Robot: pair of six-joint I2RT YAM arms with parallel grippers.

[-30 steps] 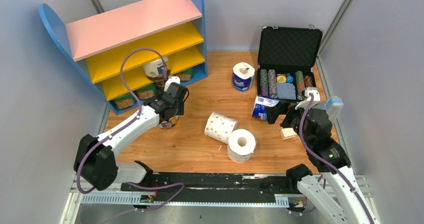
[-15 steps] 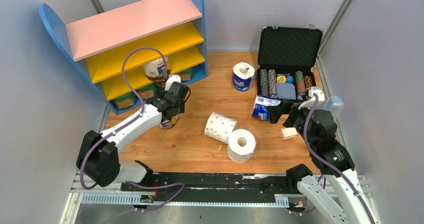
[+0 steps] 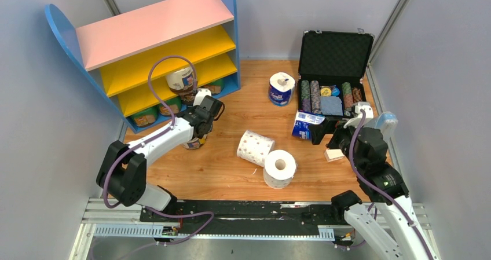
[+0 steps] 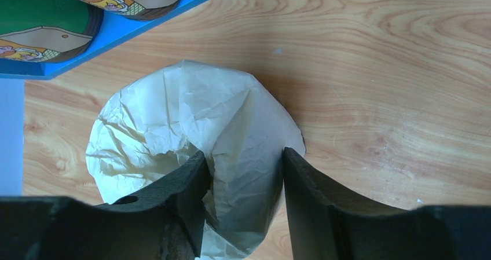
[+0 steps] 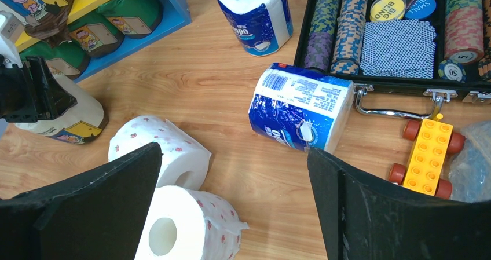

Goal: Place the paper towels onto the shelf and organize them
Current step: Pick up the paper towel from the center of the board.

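Cream-wrapped paper towel roll (image 4: 197, 150) stood on the wooden table (image 3: 231, 173) just in front of the blue-sided shelf (image 3: 139, 40), and the left tool (image 4: 243, 199) pinched the crumpled paper at its top between both fingers. Green-wrapped rolls (image 3: 145, 117) lay on the lowest shelf board. The right tool (image 5: 231, 213) had its fingers wide apart and held nothing, above a blue-white printed roll (image 5: 298, 106) lying on its side beside the black case (image 3: 333, 69). Two white rolls (image 3: 266, 156) lay touching each other near the middle of the table.
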